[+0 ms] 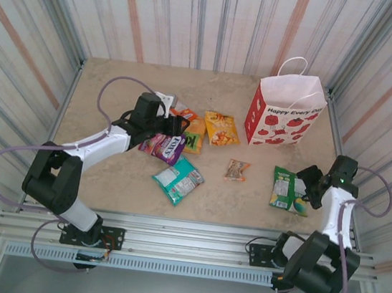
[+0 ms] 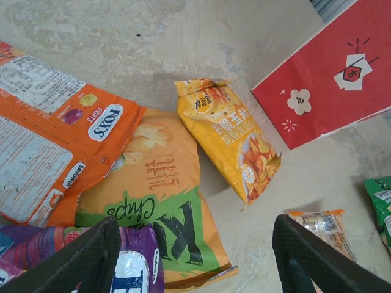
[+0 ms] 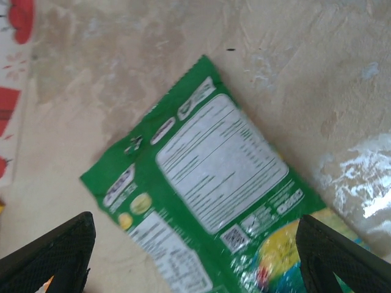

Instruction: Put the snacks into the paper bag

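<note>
Paper bag [image 1: 285,111] stood far right, snacks [image 1: 177,179] all lying outside it; left gripper [image 2: 195,223] and right gripper [image 3: 195,218] hung wide, empty.

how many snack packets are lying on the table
7: orange, KRAX, yellow and purple clustered by the left gripper; teal and brown in the middle; green by the right gripper. Another may lie under the green one.
</note>
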